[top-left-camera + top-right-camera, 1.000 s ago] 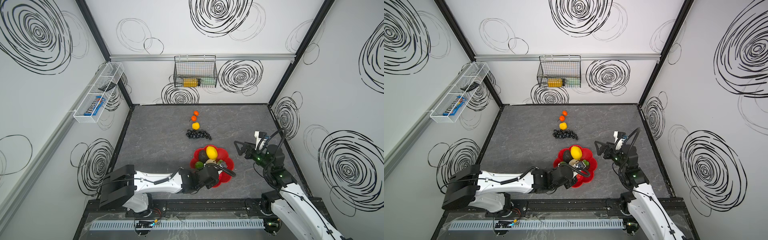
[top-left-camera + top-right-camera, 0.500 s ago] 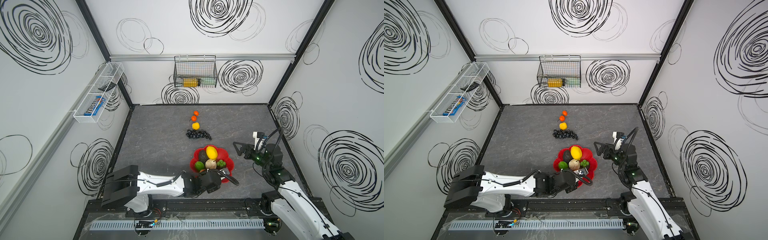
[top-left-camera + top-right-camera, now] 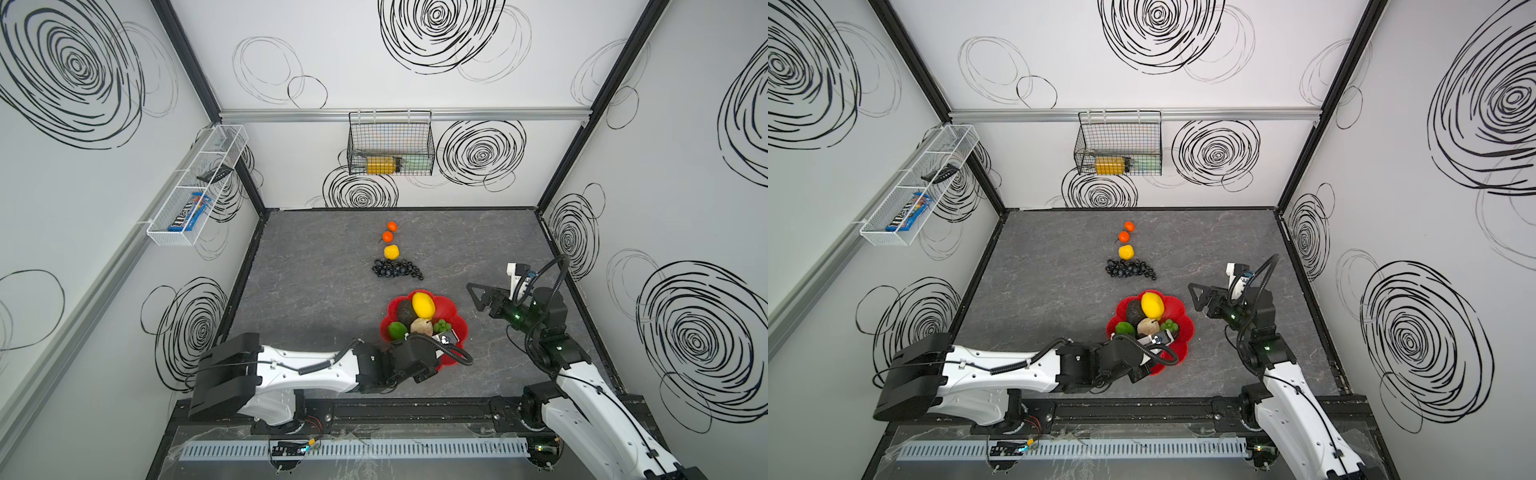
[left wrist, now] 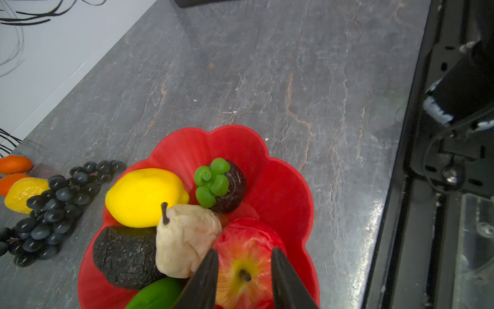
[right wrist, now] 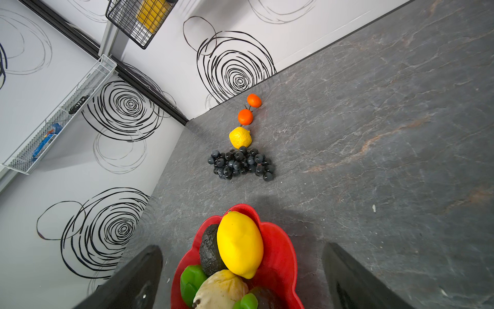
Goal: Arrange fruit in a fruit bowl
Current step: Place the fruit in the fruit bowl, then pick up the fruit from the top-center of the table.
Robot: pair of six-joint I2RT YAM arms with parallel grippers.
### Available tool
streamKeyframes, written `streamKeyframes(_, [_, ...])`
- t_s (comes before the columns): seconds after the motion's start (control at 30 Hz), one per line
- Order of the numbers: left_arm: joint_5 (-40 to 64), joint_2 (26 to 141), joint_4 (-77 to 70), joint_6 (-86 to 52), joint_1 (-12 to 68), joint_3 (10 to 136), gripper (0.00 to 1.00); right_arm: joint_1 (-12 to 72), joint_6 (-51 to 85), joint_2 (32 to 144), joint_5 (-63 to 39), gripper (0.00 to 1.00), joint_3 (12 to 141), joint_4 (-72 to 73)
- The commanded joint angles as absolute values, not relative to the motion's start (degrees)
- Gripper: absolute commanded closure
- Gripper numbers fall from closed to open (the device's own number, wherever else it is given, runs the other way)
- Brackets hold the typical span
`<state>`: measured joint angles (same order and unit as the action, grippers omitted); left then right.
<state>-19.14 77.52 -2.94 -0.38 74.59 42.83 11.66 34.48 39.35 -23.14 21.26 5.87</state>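
Placement step, near its end as we judge it. Left gripper [image 4: 243, 251] hangs over the near side of the shallow glossy red flower-shaped plastic bowl [image 4: 280, 174], jaws parted, with the red-and-yellow toy apple [image 4: 248, 235] lying in the bowl between and under the tips. We read the claw as released; whether a pad brushes the skin we cannot tell. Right gripper [image 5: 242, 247] hovers just right of the bowl, spread wide, empty.

Bowl sits near, a little right of centre on the grey stone-pattern table [image 3: 316, 270]. We count in it: large smooth yellow lemon [image 4: 144, 196] at the far side, rough dark avocado [image 4: 125, 254], wrinkled beige pear-like piece [image 4: 184, 238], dark round piece with green leaf cap [image 4: 227, 184], glossy green piece [image 4: 157, 294]. Out on the table, in a line running far from the bowl: black bead-like grape bunch [image 3: 397, 269], small dimpled yellow lemon [image 3: 391, 252], two small orange tangerines [image 3: 387, 237].

Risks we note: apple leans on the beige piece close to the near rim, so a pad dragging on lift could roll it out. Left wrist overhangs that rim; a low retreat could shove the bowl, which looks light. Pile is crowded; the floppy grapes may unseat the big lemon.
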Motion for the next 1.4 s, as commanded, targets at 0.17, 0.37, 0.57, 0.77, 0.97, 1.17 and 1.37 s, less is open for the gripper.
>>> streamKeyframes(0.17, [-10.85,65.78,-13.01,-7.72,62.19,38.5,0.53,11.42,34.8,38.62,-23.55,0.03,22.76,6.2])
streamKeyframes(0.37, [-3.96,65.26,-15.95,-18.4,44.82,37.7,0.5,11.34,35.24,38.57,-23.15,0.03,23.12,6.16])
streamKeyframes(0.57, [-1.83,73.48,-16.73,-27.24,33.39,40.77,0.48,11.4,36.04,39.53,-23.68,0.03,23.12,6.85])
streamKeyframes(0.77, [-3.55,86.33,-10.43,-26.07,29.15,52.56,0.41,11.38,36.34,40.41,-24.39,0.03,22.83,7.06])
streamKeyframes(0.97, [-6.03,100.28,-1.54,-24.79,27.83,67.64,0.35,11.42,36.65,40.65,-24.9,0.03,22.24,7.3])
streamKeyframes(1.17, [-9.3,112.68,8.42,-21.32,27.78,83.41,0.3,11.37,36.54,40.2,-25.44,0.03,21.75,7.23])
streamKeyframes(1.37, [-12.87,120.4,16.45,-19.33,27.97,93.42,0.21,11.38,36.58,39.94,-25.98,0.03,21.29,7.03])
